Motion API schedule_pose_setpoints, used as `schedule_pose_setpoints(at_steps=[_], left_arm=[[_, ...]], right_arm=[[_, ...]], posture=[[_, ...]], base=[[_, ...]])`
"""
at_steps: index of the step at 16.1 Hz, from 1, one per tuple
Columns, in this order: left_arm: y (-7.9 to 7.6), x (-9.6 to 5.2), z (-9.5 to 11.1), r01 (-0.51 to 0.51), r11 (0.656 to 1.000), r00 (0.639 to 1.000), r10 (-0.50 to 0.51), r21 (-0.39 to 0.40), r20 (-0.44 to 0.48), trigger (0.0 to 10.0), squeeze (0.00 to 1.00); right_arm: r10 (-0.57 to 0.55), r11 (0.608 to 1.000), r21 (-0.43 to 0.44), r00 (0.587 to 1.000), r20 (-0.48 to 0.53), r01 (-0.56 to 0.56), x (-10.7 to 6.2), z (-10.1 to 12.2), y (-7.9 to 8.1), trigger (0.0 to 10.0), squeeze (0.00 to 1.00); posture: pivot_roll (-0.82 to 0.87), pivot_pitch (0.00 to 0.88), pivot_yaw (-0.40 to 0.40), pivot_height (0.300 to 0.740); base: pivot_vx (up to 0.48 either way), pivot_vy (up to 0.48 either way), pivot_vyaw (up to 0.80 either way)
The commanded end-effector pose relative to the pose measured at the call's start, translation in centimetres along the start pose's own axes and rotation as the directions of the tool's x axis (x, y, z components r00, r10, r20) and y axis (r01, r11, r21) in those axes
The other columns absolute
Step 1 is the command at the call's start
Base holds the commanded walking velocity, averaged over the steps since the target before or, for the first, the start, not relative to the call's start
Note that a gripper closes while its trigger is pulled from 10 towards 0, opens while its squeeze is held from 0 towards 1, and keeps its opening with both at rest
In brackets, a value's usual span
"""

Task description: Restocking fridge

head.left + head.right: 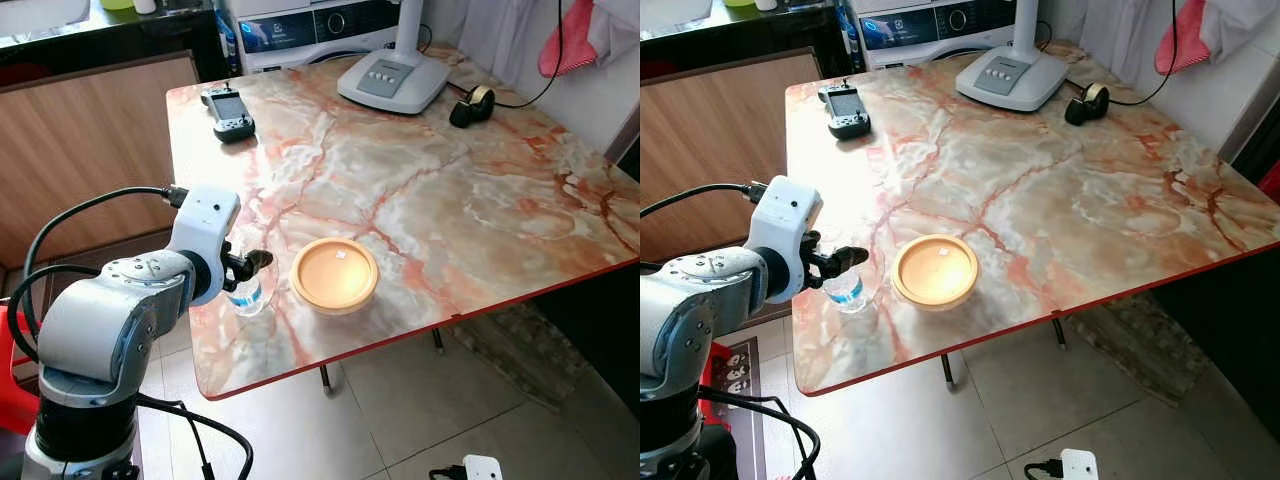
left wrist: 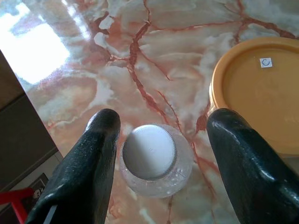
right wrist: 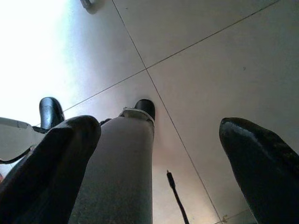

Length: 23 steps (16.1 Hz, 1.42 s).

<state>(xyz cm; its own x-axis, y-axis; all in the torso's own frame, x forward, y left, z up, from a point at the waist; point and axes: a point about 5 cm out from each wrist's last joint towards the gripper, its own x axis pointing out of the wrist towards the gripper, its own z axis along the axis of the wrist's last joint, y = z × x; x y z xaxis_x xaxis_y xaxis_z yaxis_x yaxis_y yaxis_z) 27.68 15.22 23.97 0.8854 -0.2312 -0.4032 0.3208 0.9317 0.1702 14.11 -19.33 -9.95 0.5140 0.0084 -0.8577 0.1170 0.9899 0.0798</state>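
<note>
A small clear water bottle (image 1: 248,296) with a white cap (image 2: 149,151) stands upright near the front left edge of the marble table (image 1: 440,190). My left gripper (image 1: 250,268) hangs just above it, open, one finger (image 2: 93,163) on each side of the cap without touching it. Right beside the bottle sits a round orange-lidded container (image 1: 334,274), also seen as the orange lid (image 2: 261,93). My right gripper (image 3: 159,172) hangs low over the tiled floor, open, with nothing between its fingers.
At the table's far side stand a white lamp base (image 1: 393,78), a black tape roll (image 1: 472,104) and a black handheld device (image 1: 230,112). A wooden cabinet (image 1: 90,150) is on the left, a washing machine (image 1: 310,28) behind. A cable (image 3: 177,198) lies on the floor.
</note>
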Motion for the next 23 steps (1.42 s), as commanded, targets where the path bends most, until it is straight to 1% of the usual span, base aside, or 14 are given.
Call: schedule_pose_setpoints(at_steps=[1,6,7,8,9,12,18,20,21,22,23], left_arm=[[-0.2,-0.3,0.0,0.010,1.000,1.000,-0.009,0.023,-0.008,10.0,0.00],[-0.2,0.0,-0.4,0.003,1.000,1.000,-0.002,0.021,-0.026,10.0,0.00],[0.0,0.0,-0.6,-0.022,0.999,0.999,0.023,0.026,-0.033,10.0,0.00],[0.0,0.0,-0.6,-0.023,0.999,0.999,0.024,0.027,-0.032,10.0,0.00],[0.2,0.0,-0.6,-0.029,0.999,0.999,0.030,0.011,-0.029,10.0,0.00],[0.7,0.0,-0.6,-0.066,0.998,0.997,0.067,0.017,-0.034,10.0,0.00],[0.9,0.0,-0.8,-0.085,0.996,0.996,0.085,0.011,-0.038,10.0,0.00],[0.7,0.1,-0.8,-0.078,0.997,0.997,0.078,0.006,-0.029,10.0,0.00],[0.7,0.2,-0.7,-0.077,0.997,0.997,0.077,0.004,-0.027,6.1,0.00],[0.7,0.2,-0.7,-0.078,0.997,0.997,0.078,0.003,-0.026,4.0,0.00],[0.7,0.2,-0.7,-0.079,0.997,0.996,0.079,0.002,-0.027,0.0,0.00]], right_arm=[[-0.002,1.000,-0.007,1.000,-0.022,0.002,-0.1,-0.5,-0.2,10.0,0.00],[-0.001,1.000,-0.012,1.000,-0.021,0.001,-0.1,-0.4,-0.2,10.0,0.00],[-0.002,1.000,-0.011,1.000,-0.020,0.002,-0.1,-0.4,-0.2,10.0,0.00],[-0.002,1.000,-0.011,1.000,-0.020,0.001,-0.1,-0.4,-0.2,10.0,0.00],[-0.001,1.000,-0.012,1.000,-0.021,0.001,-0.1,-0.4,-0.2,10.0,0.00],[0.000,1.000,-0.014,1.000,-0.021,0.000,-0.1,-0.3,-0.2,10.0,0.00],[0.000,1.000,-0.016,1.000,-0.022,0.000,-0.1,-0.3,-0.3,10.0,0.00],[0.000,1.000,-0.017,1.000,-0.022,-0.001,-0.1,-0.3,-0.3,10.0,0.00],[0.001,1.000,-0.018,1.000,-0.022,-0.001,-0.1,-0.3,-0.3,10.0,0.00],[0.001,1.000,-0.018,1.000,-0.021,-0.001,-0.1,-0.3,-0.3,10.0,0.00],[0.001,1.000,-0.018,1.000,-0.022,-0.002,-0.1,-0.3,-0.3,10.0,0.00]], posture=[[0.21,0.114,0.003,0.740],[0.20,0.109,-0.001,0.740],[0.20,0.109,-0.001,0.740],[0.20,0.112,-0.003,0.740],[0.20,0.112,-0.003,0.740],[0.20,0.117,-0.006,0.740],[0.20,0.118,-0.009,0.740],[0.20,0.119,-0.010,0.740],[0.20,0.119,-0.010,0.740],[0.20,0.119,-0.009,0.740],[0.20,0.119,-0.009,0.740]], base=[[0.000,0.000,0.00],[0.000,0.000,0.00],[0.000,0.000,0.00],[0.000,0.000,0.00],[0.000,0.000,0.00],[0.000,0.000,0.00],[0.000,0.000,0.00],[0.000,0.000,0.00],[0.000,0.000,0.00],[0.000,0.000,0.00],[0.000,0.000,0.00]])
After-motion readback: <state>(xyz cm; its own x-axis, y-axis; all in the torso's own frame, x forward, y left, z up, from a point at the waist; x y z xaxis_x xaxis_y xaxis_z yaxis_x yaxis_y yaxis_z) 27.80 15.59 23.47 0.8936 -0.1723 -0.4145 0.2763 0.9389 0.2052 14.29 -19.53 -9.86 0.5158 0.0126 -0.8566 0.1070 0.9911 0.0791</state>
